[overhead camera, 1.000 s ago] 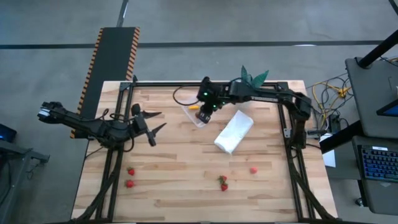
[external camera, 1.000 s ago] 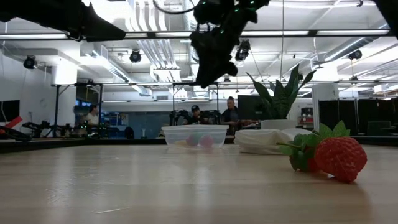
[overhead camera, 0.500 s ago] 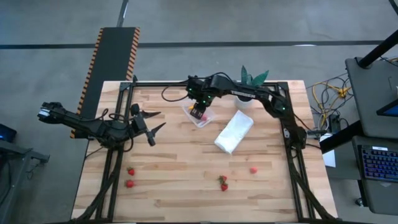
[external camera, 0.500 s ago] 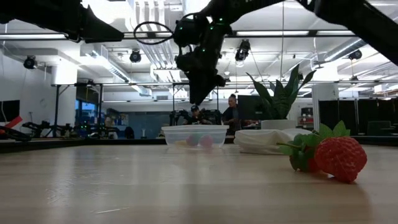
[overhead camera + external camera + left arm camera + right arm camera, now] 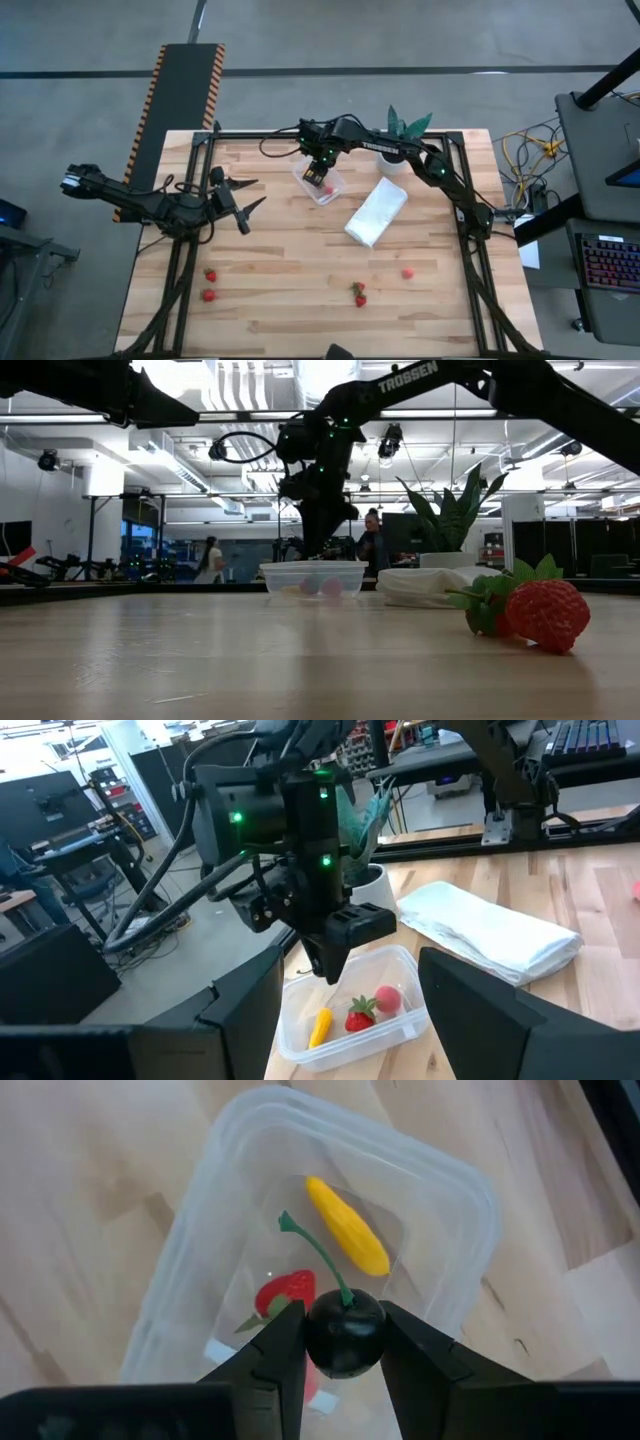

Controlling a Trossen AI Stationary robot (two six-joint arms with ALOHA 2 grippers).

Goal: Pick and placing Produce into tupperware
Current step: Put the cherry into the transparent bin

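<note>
While my right tool (image 5: pixel 343 1342) hangs directly over the tupperware (image 5: pixel 322 183), it is clenched on a small dark cherry (image 5: pixel 345 1340), the round body pinched between the two fingers and the thin green stem (image 5: pixel 315 1255) sticking up free. The tub sits toward the far side of the counter (image 5: pixel 280 270), just beside the folded white cloth (image 5: pixel 376 212), and already holds a yellow piece (image 5: pixel 347 1226) and a red strawberry (image 5: pixel 284 1296). I judge the cherry light, hard and smooth, so it could squirt out of a loose pinch; holding it across its widest part, as now, looks right to me, and the stem seems too thin to grip. The clear tub looks light as well and might slide if I bump its rim. My left tool (image 5: pixel 243 207) waits with fingers spread above the left side of the counter, well away from the tub, grasping nothing. More produce lies on the near part of the counter: two strawberries (image 5: pixel 209 285) at the left, a pair (image 5: pixel 359 294) near the middle, and a lone red piece (image 5: pixel 407 272) to the right.
</note>
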